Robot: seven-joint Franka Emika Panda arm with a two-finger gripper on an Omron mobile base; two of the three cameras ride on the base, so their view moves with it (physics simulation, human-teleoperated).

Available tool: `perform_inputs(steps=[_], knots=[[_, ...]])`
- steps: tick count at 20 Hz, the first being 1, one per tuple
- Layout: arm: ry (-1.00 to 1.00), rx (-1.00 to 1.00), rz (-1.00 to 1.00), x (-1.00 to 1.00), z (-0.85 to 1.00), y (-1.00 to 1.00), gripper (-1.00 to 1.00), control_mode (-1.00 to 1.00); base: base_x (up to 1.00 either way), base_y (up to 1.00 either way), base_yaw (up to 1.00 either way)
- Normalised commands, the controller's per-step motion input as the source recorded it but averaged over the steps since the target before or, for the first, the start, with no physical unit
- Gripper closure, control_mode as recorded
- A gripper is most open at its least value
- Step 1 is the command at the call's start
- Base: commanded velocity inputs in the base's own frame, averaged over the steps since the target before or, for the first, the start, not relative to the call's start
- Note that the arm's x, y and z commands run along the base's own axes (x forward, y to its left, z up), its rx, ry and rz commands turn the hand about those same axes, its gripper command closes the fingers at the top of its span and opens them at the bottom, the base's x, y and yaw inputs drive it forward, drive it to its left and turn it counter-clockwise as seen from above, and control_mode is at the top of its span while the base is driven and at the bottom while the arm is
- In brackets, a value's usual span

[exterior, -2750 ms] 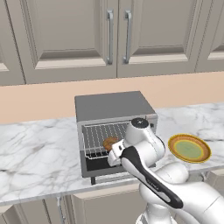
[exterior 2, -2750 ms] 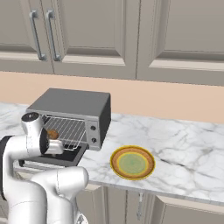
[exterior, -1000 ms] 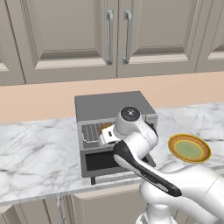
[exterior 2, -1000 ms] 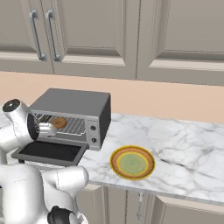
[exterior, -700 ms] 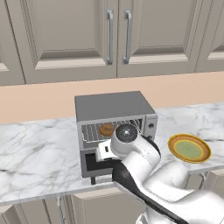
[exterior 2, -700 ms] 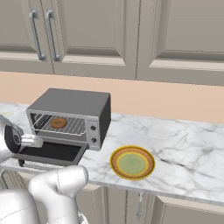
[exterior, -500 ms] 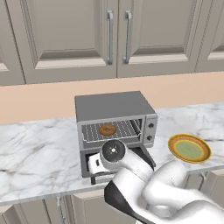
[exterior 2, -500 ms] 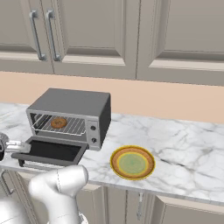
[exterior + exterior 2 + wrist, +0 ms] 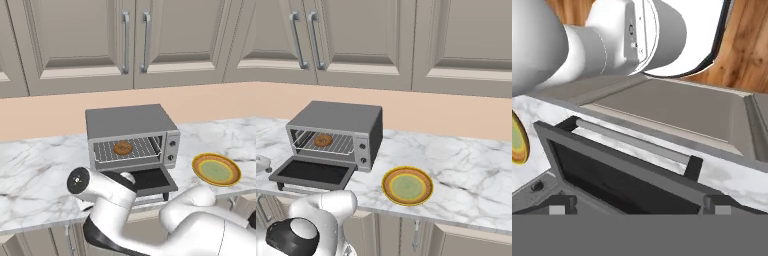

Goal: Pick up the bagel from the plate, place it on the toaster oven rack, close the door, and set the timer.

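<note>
Door point(image 9: 637, 185), hanging open below the bagel point(image 9: 122, 147), is being judged stiff, hinged, best pushed at its bar handle point(image 9: 632, 142), while the gripper point(image 9: 637, 207) is gaping wide, empty

The arm covers the left end of the door point(image 9: 150, 181) at the lower centre of the left base view. In the hand view the plate point(image 9: 518, 139) gets cut off at the left edge, and the pincer point(image 9: 637, 205) fingertips barely poke up.
</note>
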Motion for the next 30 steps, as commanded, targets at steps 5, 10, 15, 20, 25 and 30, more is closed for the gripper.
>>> perform_inputs(steps=[5, 10, 15, 20, 25, 30], knots=[[0.04, -0.28, 0.0, 0.0, -0.19, 0.27, -1.0, -1.0, 0.0, 0.0, 0.0], [0.0, -0.23, 0.0, 0.04, -0.17, 0.01, -1.0, -1.0, 0.0, 0.0, 0.0], [0.0, -0.17, 0.0, 0.23, -0.21, -0.03, -1.0, -1.0, 0.0, 0.0, 0.0], [0.07, -0.07, 0.0, 0.28, -0.33, -0.06, -1.0, -1.0, 0.0, 0.0, 0.0], [0.12, 0.0, 0.0, 0.09, -0.37, -0.1, -1.0, -1.0, 0.0, 0.0, 0.0], [0.06, 0.0, 0.01, 0.07, -0.28, -0.09, -1.0, -1.0, 0.0, 0.0, 0.0]])
